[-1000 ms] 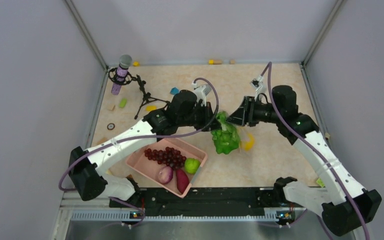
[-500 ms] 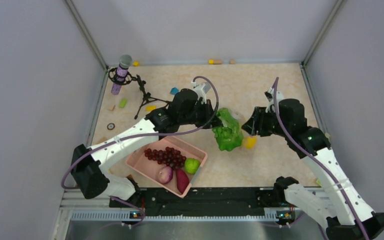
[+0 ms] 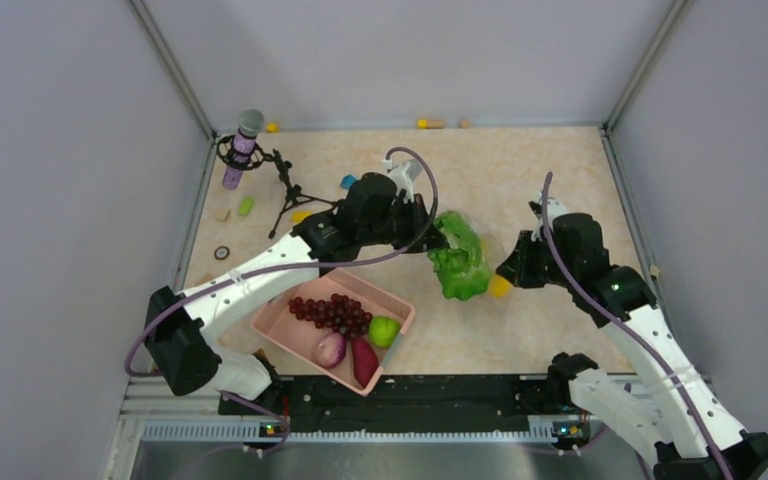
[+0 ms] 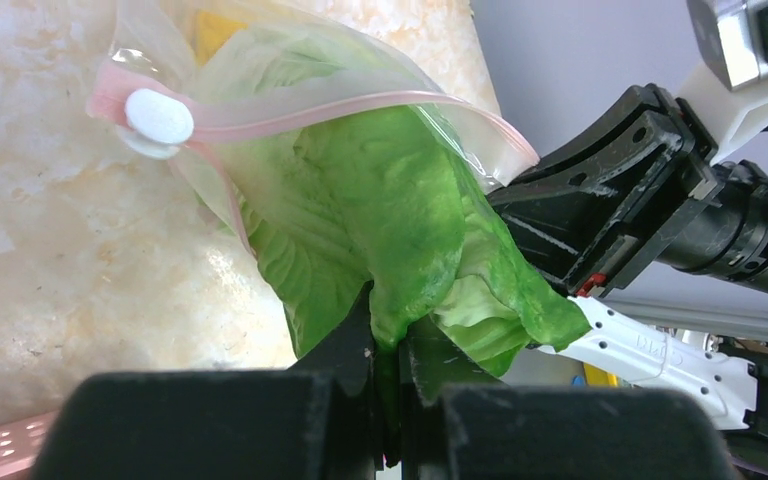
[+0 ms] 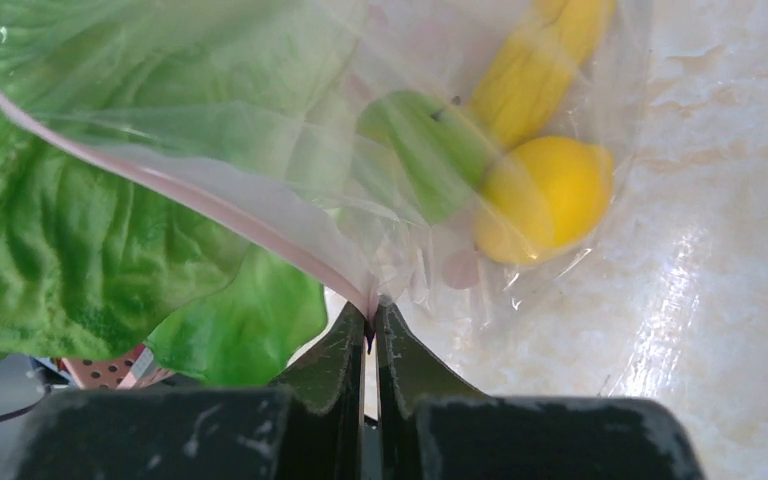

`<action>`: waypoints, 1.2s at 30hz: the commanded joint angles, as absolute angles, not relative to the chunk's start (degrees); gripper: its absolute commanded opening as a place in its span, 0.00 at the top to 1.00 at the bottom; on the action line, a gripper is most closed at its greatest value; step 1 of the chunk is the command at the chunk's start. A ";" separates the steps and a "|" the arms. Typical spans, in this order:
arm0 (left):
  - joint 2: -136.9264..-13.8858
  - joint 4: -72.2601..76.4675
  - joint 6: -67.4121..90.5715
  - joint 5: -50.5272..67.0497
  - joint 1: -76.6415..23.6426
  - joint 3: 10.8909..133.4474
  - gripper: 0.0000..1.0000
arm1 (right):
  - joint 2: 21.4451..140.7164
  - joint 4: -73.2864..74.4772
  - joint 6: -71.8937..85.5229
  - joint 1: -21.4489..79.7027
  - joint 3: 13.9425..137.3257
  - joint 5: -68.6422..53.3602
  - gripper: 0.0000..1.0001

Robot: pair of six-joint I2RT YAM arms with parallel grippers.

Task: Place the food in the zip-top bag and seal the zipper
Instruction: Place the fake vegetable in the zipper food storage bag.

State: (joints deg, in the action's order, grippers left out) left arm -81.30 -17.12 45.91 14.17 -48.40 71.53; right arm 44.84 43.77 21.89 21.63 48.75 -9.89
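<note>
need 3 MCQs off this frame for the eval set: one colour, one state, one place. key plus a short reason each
1. The slider on the zipper of the zip-top bag is:
A. white
B. black
C. blue

2. The left claw is:
A. open
B. shut on the lettuce
C. shut on the slider

3. The grapes are:
A. in the zip-top bag
B. in the left claw
C. in the pink basket

Key:
1 A: the left wrist view shows a white tab on the pink-red strip.
2 B: its fingers pinch the edge of the green leaf between them.
3 C: the top view shows the dark bunch lying inside the basket.
</note>
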 commanded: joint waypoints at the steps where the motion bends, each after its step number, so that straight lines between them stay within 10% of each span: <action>1: -81.66 -14.98 45.86 14.33 -48.11 75.73 1.00 | 44.17 41.17 21.96 21.95 52.76 -14.56 1.00; 18: -84.43 -26.86 41.08 14.95 -47.77 84.92 1.00 | 45.77 31.97 22.13 22.02 60.16 -43.67 1.00; 36: -73.31 -25.47 -17.25 55.58 -47.73 72.39 1.00 | 44.76 43.38 14.42 22.00 62.00 -42.35 1.00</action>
State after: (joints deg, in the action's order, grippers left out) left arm -75.40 -27.35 -1.10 44.16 -47.33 71.37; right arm 45.52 43.99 18.63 21.65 60.16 -38.48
